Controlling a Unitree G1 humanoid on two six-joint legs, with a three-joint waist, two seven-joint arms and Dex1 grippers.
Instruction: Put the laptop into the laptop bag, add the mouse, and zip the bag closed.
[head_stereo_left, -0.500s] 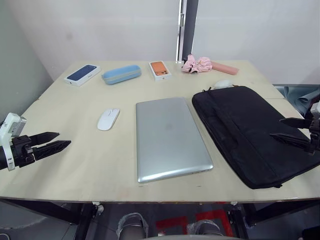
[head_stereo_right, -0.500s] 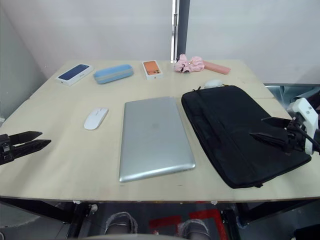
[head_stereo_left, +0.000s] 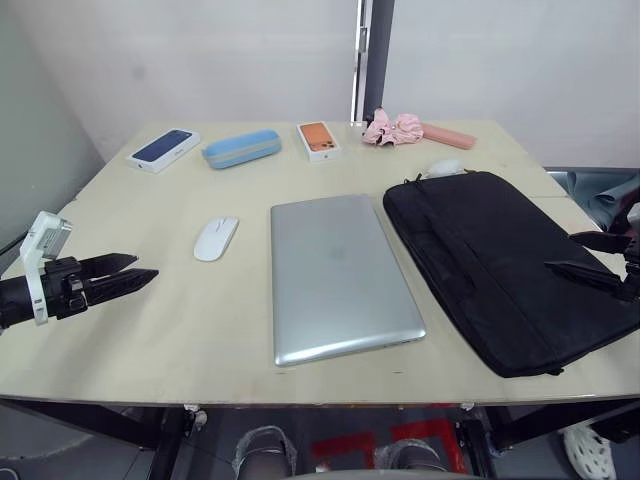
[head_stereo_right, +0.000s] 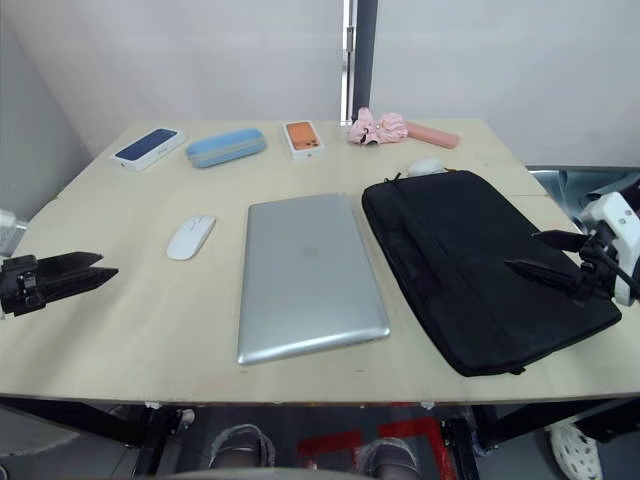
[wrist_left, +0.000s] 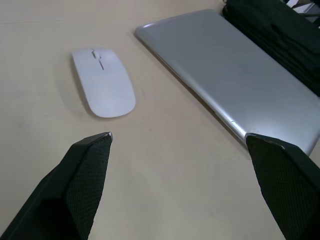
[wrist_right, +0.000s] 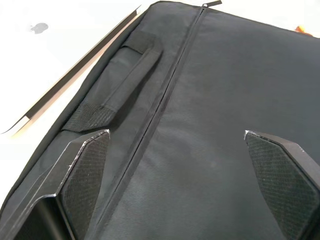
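Observation:
The silver-grey laptop (head_stereo_left: 338, 275) lies shut and flat in the middle of the table. To its right lies the black laptop bag (head_stereo_left: 497, 262), flat, with its zip line closed in the right wrist view and a strap handle (wrist_right: 120, 85) lying on top. The white mouse (head_stereo_left: 216, 238) rests left of the laptop. My left gripper (head_stereo_left: 147, 266) is open, hovering near the table's left edge, short of the mouse (wrist_left: 103, 81). My right gripper (head_stereo_right: 521, 251) is open above the bag's right half, holding nothing.
Along the back of the table (head_stereo_left: 150, 330) sit a dark-blue phone box (head_stereo_left: 164, 148), a light-blue case (head_stereo_left: 242, 148), an orange phone box (head_stereo_left: 319, 139), a pink scrunchie (head_stereo_left: 393, 128) and a pink bar (head_stereo_left: 449, 136). A white rounded lump (head_stereo_left: 446, 168) lies behind the bag.
My left gripper has moved up and inward over the table toward the mouse. My right gripper has barely moved over the bag. Objects have not moved.

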